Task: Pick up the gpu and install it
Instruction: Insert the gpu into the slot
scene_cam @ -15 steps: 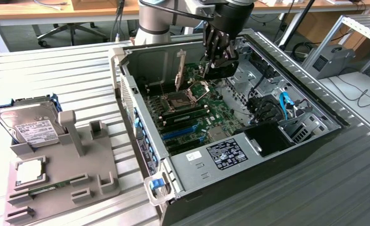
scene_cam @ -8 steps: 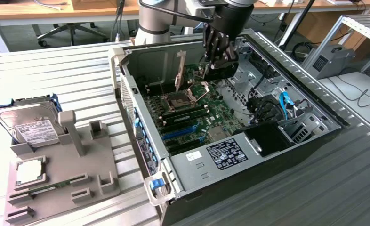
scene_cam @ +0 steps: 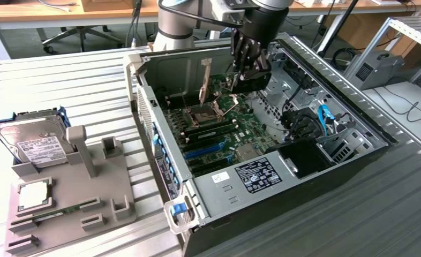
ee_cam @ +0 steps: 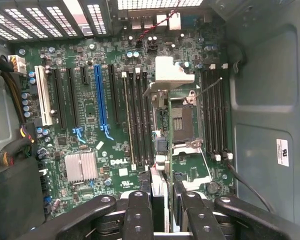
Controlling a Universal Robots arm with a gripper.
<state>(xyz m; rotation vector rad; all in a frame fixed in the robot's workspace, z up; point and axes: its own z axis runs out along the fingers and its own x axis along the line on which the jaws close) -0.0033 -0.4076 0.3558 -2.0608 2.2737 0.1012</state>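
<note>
End effector [ee_cam: 162, 212] is clamped on the gpu [ee_cam: 159, 150], held edge-on above the motherboard [ee_cam: 90, 125] inside the pc case [scene_cam: 160, 155] on the table [scene_cam: 60, 80]; risk imo: card hits the cpu socket [ee_cam: 182, 120] or misses the blue slot [ee_cam: 100, 100], bc it hangs well apart from it.

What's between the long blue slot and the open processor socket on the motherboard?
Wrist view: parallel long black slots lie between the blue slot and the processor socket.
</note>
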